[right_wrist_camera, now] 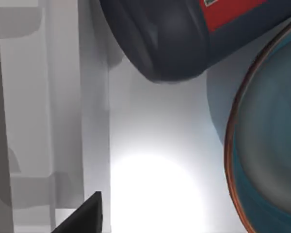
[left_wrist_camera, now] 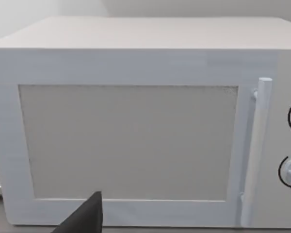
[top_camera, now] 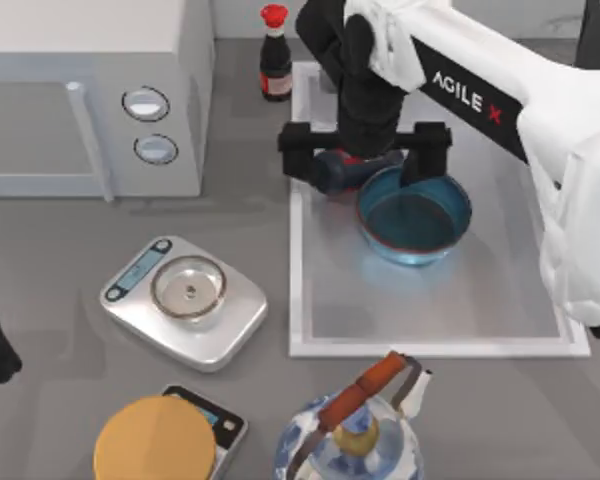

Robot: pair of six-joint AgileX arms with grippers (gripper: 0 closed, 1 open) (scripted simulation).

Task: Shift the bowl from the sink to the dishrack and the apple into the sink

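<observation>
Left arm parked at the table's left edge; left gripper state cannot be told. Microwave point(top_camera: 90, 95) at back left, scale point(top_camera: 184, 300) in front of it. Sink point(top_camera: 310, 300) right of centre, holding the bowl point(top_camera: 415, 215). Right gripper point(top_camera: 365, 150) low over the bowl's back rim, fingers spread wide, a lying dark bottle point(top_camera: 345, 170) between them.

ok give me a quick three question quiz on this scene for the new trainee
1. True or false: the bowl sits inside the sink.
2. What lies in the sink beside the bowl, at the right gripper? A) a dark bottle on its side B) a red apple C) a kettle
3. Fill in: the left wrist camera faces the ____.
Key: 1 true; 2 A; 3 microwave.
</observation>
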